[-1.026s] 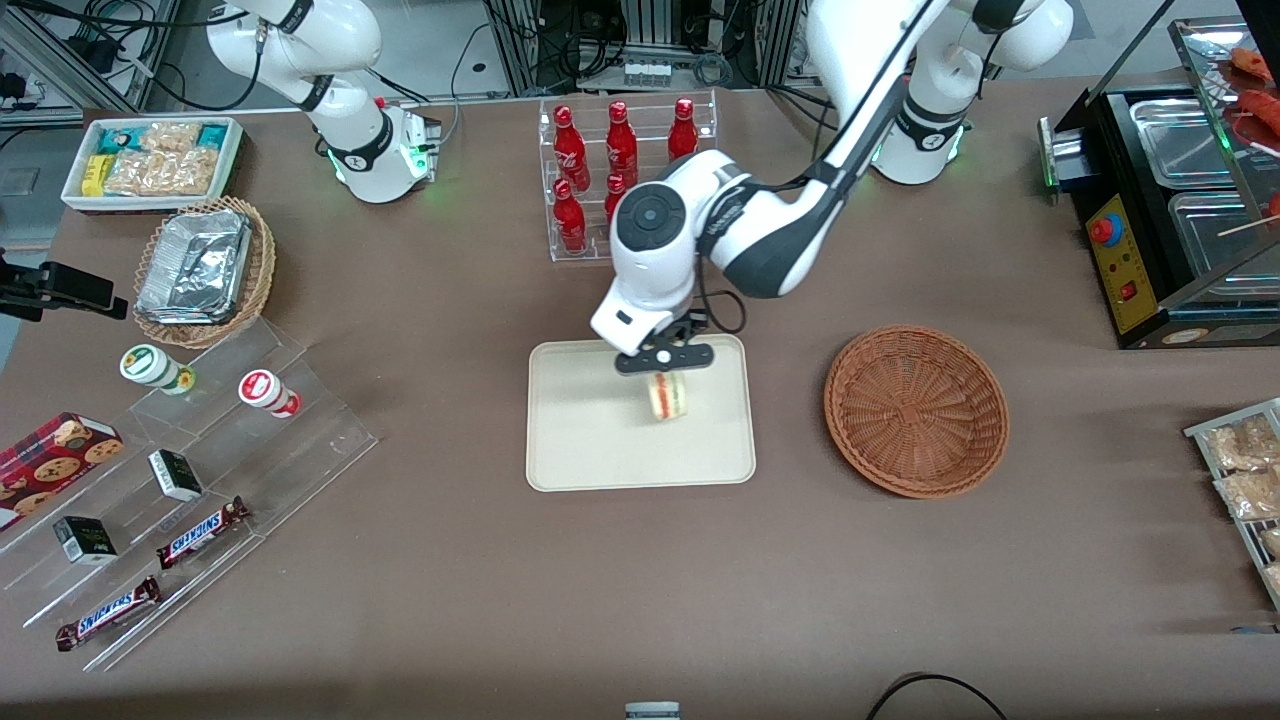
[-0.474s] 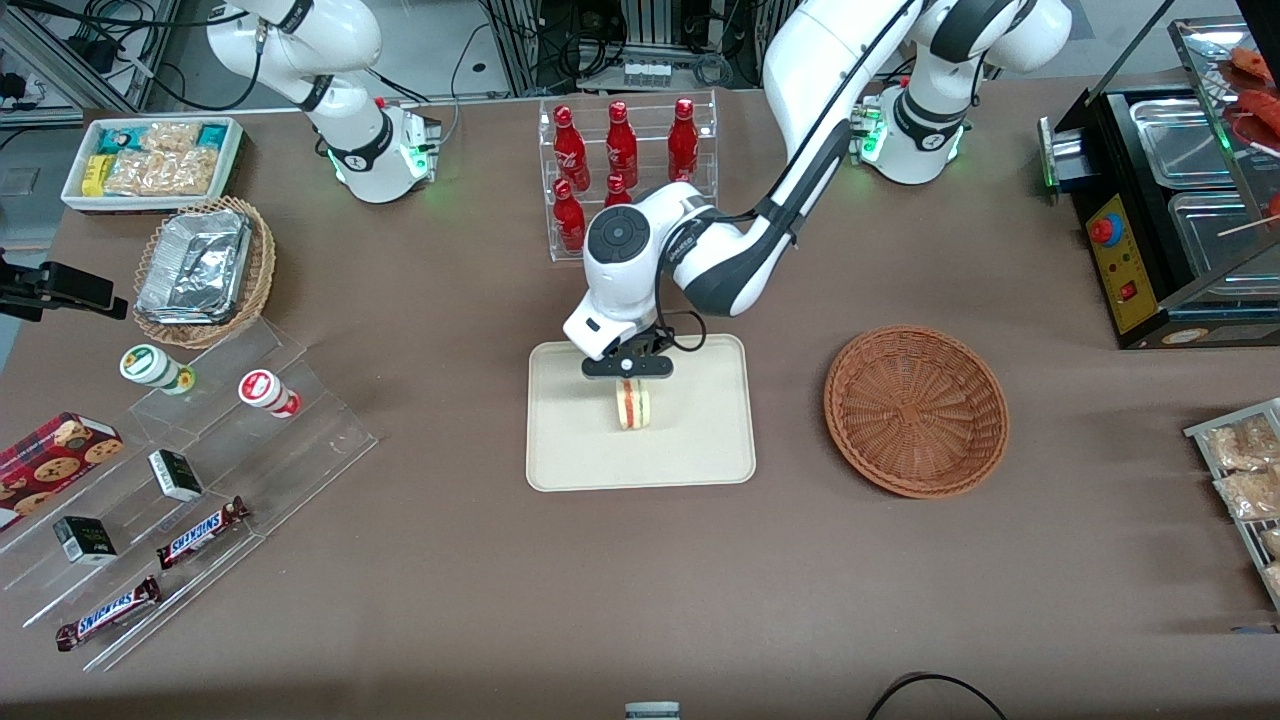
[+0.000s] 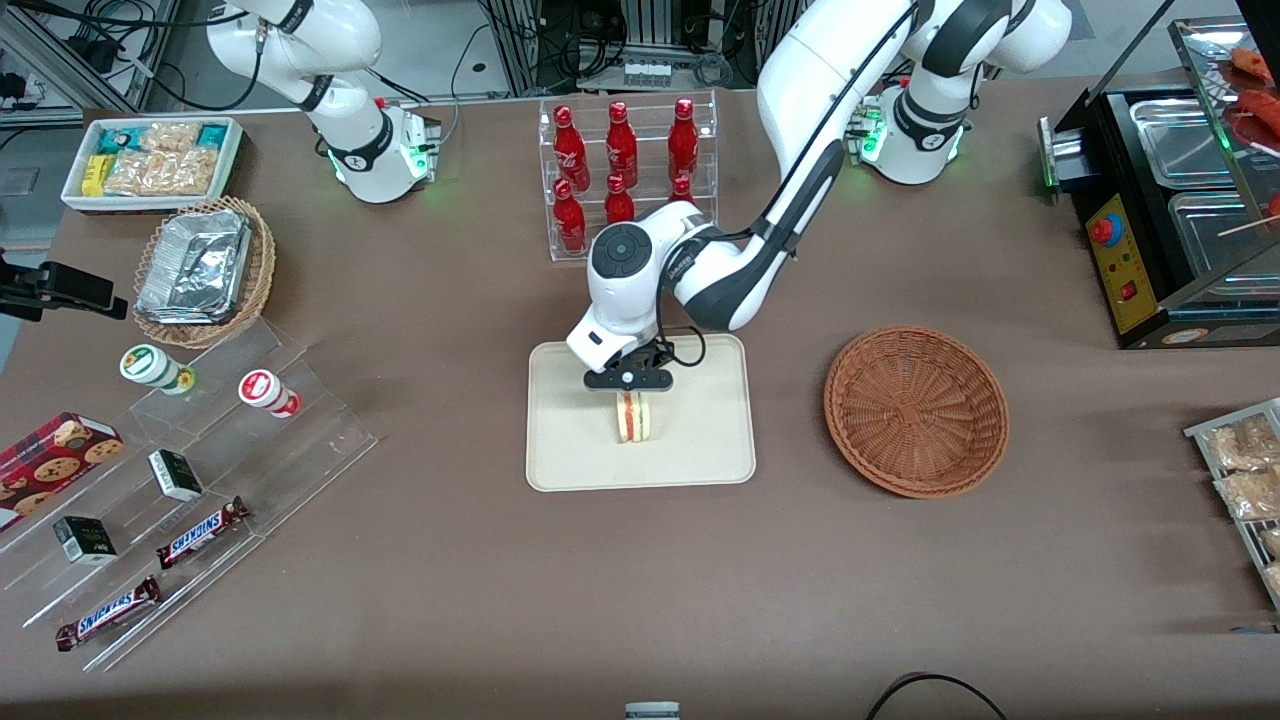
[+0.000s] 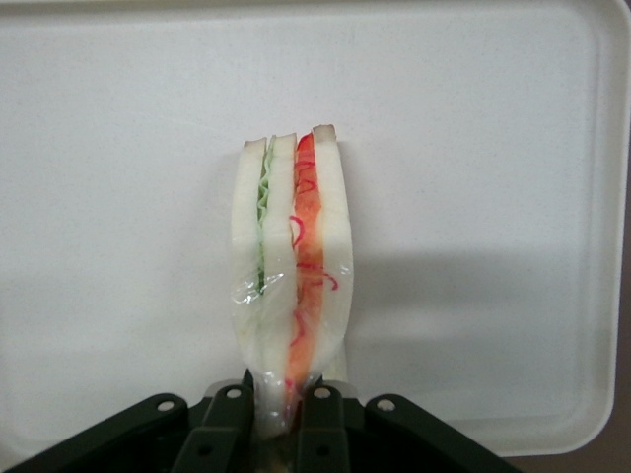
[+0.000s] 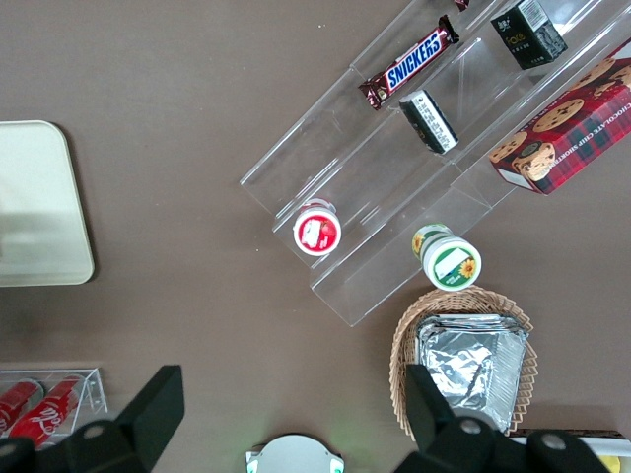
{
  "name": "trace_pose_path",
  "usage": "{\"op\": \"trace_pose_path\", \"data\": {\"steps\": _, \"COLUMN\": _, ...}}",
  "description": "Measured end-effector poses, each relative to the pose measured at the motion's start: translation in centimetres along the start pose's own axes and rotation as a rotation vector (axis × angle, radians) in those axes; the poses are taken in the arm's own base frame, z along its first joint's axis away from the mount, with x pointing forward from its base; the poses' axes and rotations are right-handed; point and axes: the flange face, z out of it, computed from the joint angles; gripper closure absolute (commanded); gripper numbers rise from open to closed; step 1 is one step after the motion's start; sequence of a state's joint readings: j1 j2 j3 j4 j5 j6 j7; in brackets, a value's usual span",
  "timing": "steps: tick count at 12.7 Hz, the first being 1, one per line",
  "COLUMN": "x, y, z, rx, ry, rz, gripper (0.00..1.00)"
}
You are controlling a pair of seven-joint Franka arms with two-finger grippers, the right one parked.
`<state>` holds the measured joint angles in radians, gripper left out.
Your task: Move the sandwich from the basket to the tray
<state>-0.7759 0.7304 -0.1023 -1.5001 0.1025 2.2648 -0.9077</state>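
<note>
Over the middle of the tray [image 3: 700, 460], the hand [image 3: 630, 395] pinches the sandwich [image 3: 633, 418] by one end, fingers [image 4: 320, 419] clamped narrow on the wrapped wedge. It stands on edge, green and red layers showing, low against the tray's cream surface. Toward the working arm's end of the bench [image 3: 640, 580], the basket [image 3: 916, 409] sits well apart.

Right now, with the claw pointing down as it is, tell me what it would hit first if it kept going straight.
The claw, shut on the sandwich, points down at the tray. The sandwich's lower edge would likely meet the tray first; any remaining gap is unclear.
</note>
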Motion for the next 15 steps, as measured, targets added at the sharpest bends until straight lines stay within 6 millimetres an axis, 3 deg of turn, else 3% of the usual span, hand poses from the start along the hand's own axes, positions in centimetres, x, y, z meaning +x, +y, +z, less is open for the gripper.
{"op": "trace_pose_path", "data": {"steps": 1, "x": 0.0, "y": 0.0, "z": 0.3, "rx": 0.002, "ry": -0.002, "rz": 0.000, "gripper": 0.16}}
{"op": "trace_pose_path", "data": {"steps": 2, "x": 0.1, "y": 0.0, "z": 0.4, "rx": 0.002, "ry": -0.002, "rz": -0.001, "gripper": 0.00}}
{"op": "trace_pose_path", "data": {"steps": 5, "x": 0.5, "y": 0.1, "z": -0.2, "rx": -0.007, "ry": 0.009, "rz": -0.004, "gripper": 0.00}}
{"op": "trace_pose_path", "data": {"steps": 7, "x": 1.4, "y": 0.6, "z": -2.0, "rx": -0.036, "ry": 0.037, "rz": -0.017, "gripper": 0.00}}
{"op": "trace_pose_path", "data": {"steps": 9, "x": 2.7, "y": 0.8, "z": -5.8, "rx": -0.077, "ry": 0.079, "rz": -0.038, "gripper": 0.00}}
{"op": "trace_pose_path", "data": {"steps": 12, "x": 3.8, "y": -0.6, "z": -12.1, "rx": -0.081, "ry": 0.101, "rz": -0.121, "gripper": 0.00}}
{"op": "trace_pose_path", "data": {"steps": 15, "x": 5.9, "y": -5.2, "z": -19.1, "rx": -0.031, "ry": 0.118, "rz": -0.207, "gripper": 0.00}}
